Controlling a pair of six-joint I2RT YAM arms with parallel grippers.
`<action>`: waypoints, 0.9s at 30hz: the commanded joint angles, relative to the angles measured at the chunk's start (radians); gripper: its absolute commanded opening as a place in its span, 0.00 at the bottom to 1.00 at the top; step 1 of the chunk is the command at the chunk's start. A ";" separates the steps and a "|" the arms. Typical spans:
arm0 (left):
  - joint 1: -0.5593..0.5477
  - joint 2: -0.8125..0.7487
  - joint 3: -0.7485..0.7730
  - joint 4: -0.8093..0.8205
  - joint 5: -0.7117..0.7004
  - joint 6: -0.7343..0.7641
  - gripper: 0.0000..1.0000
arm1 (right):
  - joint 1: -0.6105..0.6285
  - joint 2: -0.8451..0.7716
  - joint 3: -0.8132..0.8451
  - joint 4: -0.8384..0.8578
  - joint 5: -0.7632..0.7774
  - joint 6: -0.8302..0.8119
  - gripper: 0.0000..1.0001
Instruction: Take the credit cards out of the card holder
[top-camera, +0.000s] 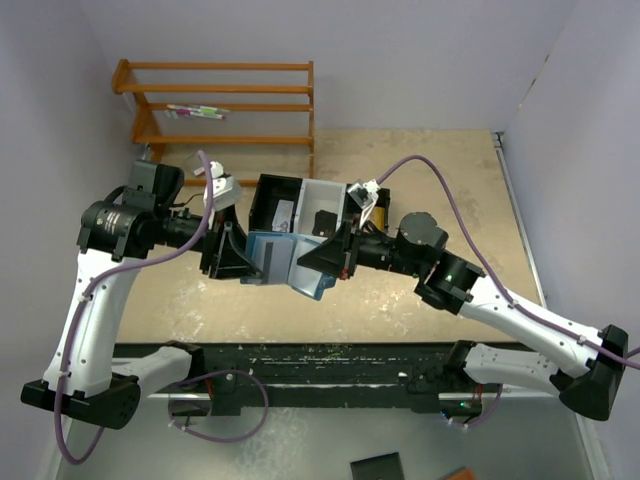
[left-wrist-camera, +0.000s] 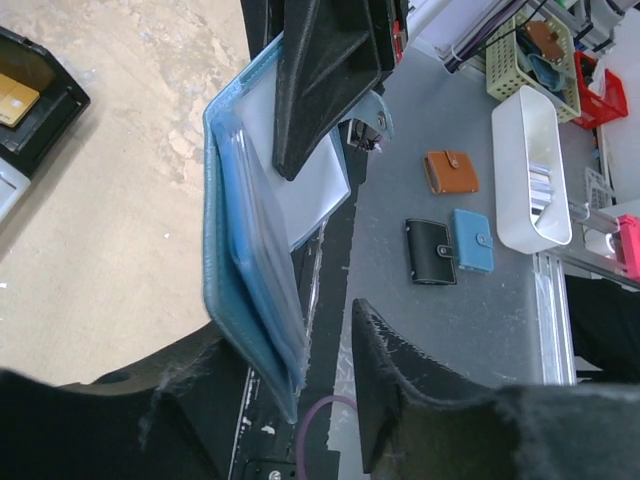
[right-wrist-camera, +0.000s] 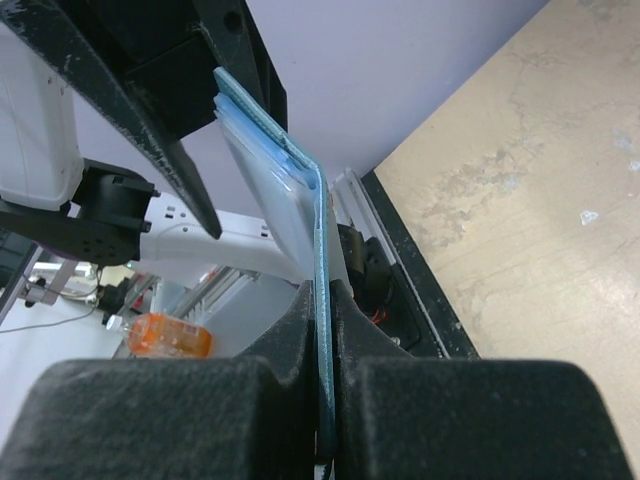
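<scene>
The blue card holder (top-camera: 283, 258) hangs in the air between both arms, spread open with its clear pockets (right-wrist-camera: 262, 175) fanned out. My right gripper (top-camera: 320, 262) (right-wrist-camera: 325, 292) is shut on one blue cover, also visible in the left wrist view (left-wrist-camera: 325, 90). My left gripper (top-camera: 238, 260) (left-wrist-camera: 295, 335) is open, with the holder's other edge (left-wrist-camera: 250, 260) between its fingers and resting against one finger. A gold-tan credit card (left-wrist-camera: 15, 98) lies in a black tray compartment. I see no card inside the pockets.
The black-and-white three-compartment tray (top-camera: 262, 195) sits just behind the holder. A wooden rack (top-camera: 220, 105) stands at the back left against the wall. Beyond the table's near edge lie small wallets (left-wrist-camera: 450, 172) and a white bin (left-wrist-camera: 530, 170).
</scene>
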 joint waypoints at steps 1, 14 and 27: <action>0.002 0.002 0.034 -0.017 0.040 0.063 0.43 | 0.001 -0.034 0.008 0.075 -0.009 0.002 0.00; 0.002 -0.001 0.055 -0.052 0.094 0.112 0.16 | 0.001 -0.026 0.024 0.072 -0.033 -0.005 0.00; 0.003 -0.011 0.045 -0.046 0.137 0.076 0.19 | 0.001 -0.017 0.031 0.083 -0.057 0.001 0.00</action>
